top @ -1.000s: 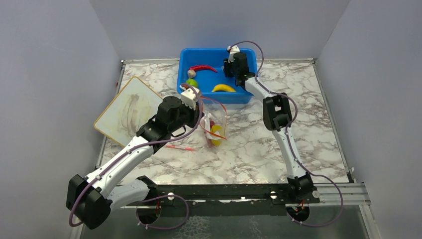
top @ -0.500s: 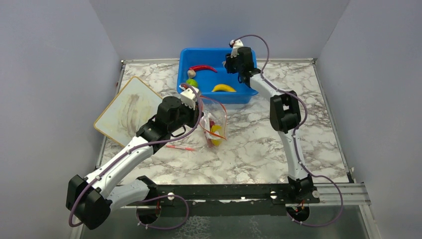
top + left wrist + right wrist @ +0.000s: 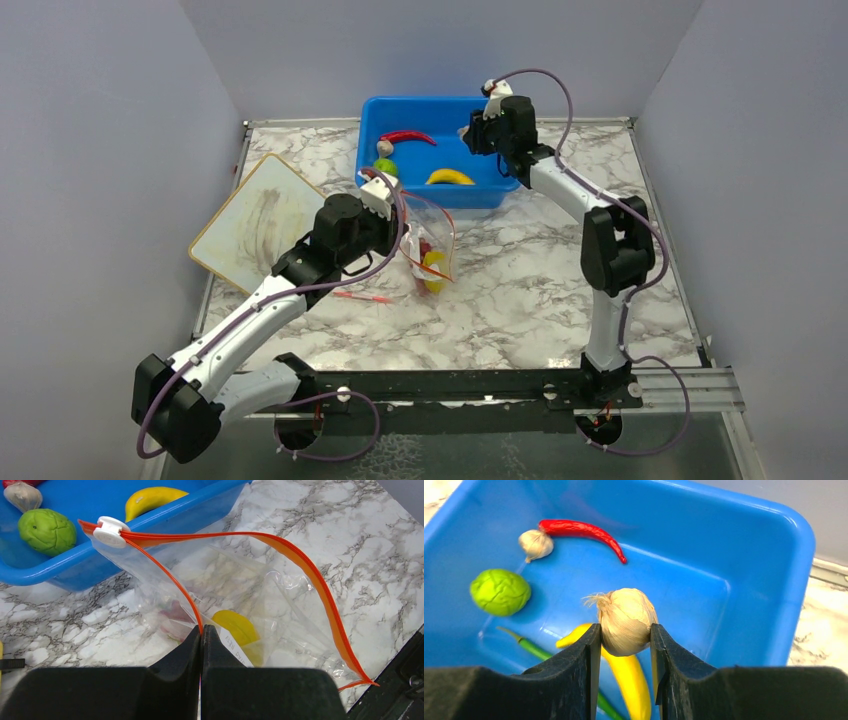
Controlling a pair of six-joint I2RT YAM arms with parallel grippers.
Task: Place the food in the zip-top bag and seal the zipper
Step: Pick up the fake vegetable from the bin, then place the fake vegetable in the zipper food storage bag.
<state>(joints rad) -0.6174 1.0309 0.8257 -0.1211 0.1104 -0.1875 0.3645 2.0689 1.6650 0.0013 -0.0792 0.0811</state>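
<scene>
The left gripper (image 3: 201, 636) is seen with its dark jaws pressed together on the near lip of the zipper (image 3: 300, 562), where the orange strip dips to meet them. The zip-top bag (image 3: 285, 605) is held open, its far lip arched from a white slider (image 3: 111, 531) down to the right. A yellow piece (image 3: 237, 626) and something reddish are seen through the plastic. Behind, a blue tub (image 3: 75, 567) is set on the marble table (image 3: 350, 535), with a lime (image 3: 47, 530), a banana (image 3: 150, 499) and a garlic bulb (image 3: 22, 496) in it.

A marbled tabletop (image 3: 520, 290) is seen. Set on it are a blue tub (image 3: 440, 197) at the far edge, a pale board (image 3: 255, 220) at the left, the zip-top bag (image 3: 430, 255) near the middle, and a thin red stick (image 3: 362, 296) near the bag.
</scene>
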